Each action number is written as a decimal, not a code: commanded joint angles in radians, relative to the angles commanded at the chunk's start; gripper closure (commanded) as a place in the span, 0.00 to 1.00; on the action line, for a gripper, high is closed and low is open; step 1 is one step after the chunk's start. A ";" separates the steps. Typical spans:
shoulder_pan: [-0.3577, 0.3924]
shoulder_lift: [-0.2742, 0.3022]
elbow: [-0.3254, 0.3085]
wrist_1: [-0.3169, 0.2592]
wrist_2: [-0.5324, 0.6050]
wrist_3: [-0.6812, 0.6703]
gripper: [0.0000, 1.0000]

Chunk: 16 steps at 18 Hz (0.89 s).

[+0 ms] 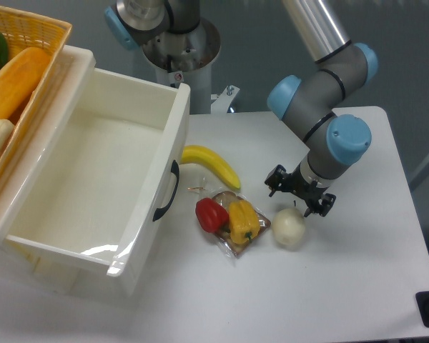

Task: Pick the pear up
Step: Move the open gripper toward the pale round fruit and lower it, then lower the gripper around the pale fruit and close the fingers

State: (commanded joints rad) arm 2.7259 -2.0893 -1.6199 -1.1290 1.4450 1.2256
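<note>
Cream-white pear point(289, 228) on the desk point(357, 286), right of centre, hand point(299, 198) just above it.
The hand's dark fingers are spread, holding nothing, close over the pear's stem. Left of the pear lie red and yellow peppers point(230, 221) on a plastic-wrapped item, a banana point(212, 164) above them, and a white bin point(93, 179) at left. No writing is legible.

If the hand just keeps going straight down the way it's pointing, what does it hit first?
Most likely the pear. The hand points down with its fingers spread just above and slightly behind the fruit, so it would probably meet the pear's top near the stem; depth from this single view is uncertain, and it might reach the table instead.
</note>
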 joint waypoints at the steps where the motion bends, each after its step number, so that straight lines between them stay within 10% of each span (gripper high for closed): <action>1: 0.002 -0.002 0.006 0.000 0.000 0.002 0.00; 16: -0.002 -0.058 0.058 0.002 0.005 -0.046 0.00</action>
State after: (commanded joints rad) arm 2.7243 -2.1475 -1.5616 -1.1275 1.4496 1.1796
